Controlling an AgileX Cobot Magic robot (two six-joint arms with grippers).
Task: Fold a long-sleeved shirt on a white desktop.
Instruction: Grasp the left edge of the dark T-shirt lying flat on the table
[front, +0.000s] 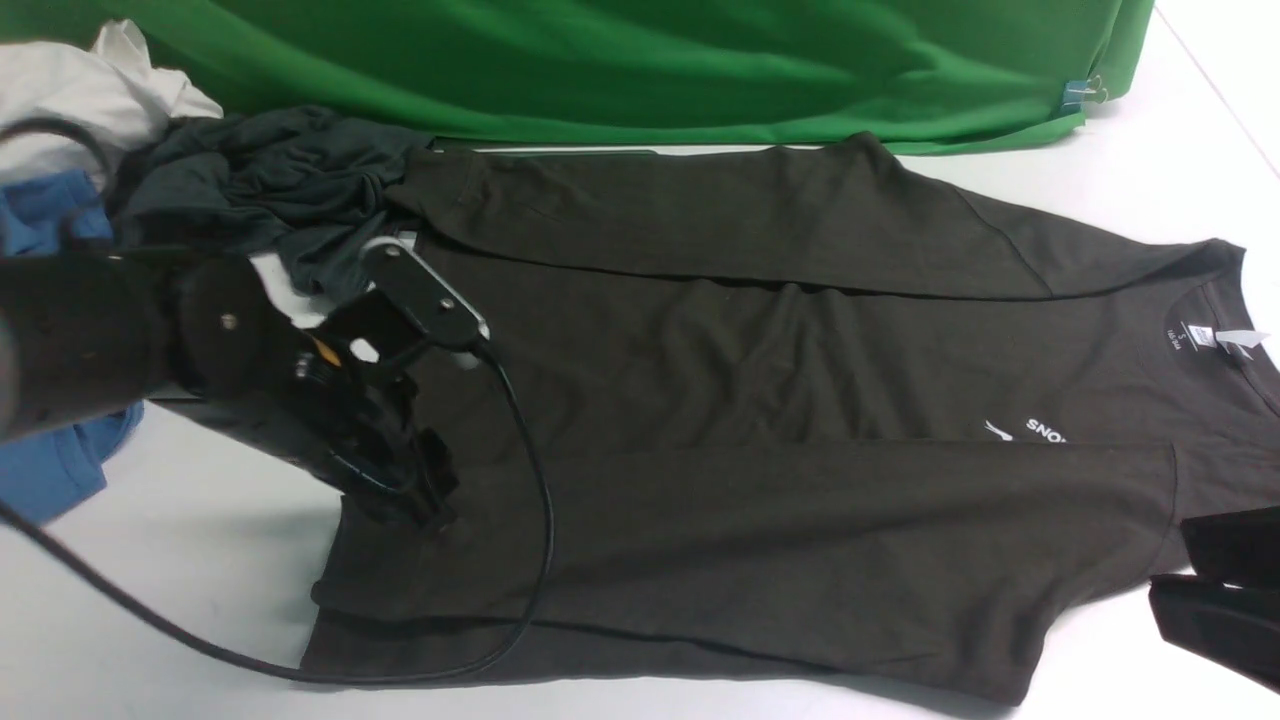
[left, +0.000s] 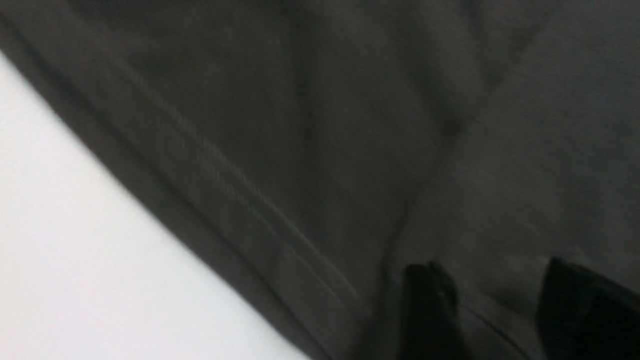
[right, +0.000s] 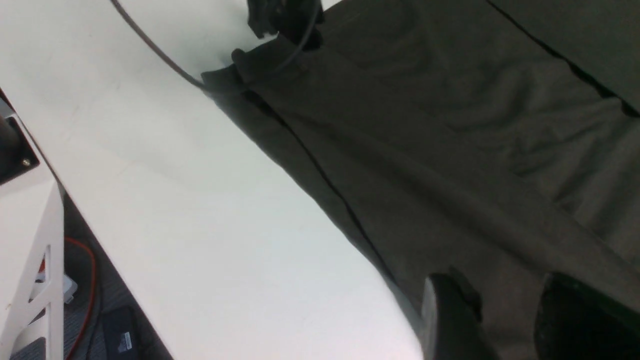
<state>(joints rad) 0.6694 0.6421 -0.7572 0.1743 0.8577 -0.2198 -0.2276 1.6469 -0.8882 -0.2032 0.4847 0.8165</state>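
While the shirt (front: 760, 500) lies flat on the worktop (front: 200, 600), the left gripper (left: 492, 285) and right gripper (right: 505, 300) stand open over it, empty.

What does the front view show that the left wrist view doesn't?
Front only: green backdrop, charcoal garment, blue shirt, neck tag, chest logo, right hand. Left wrist only: hem stitching up close. Both: long-sleeved shirt, white desktop, left hand, open over the hem.
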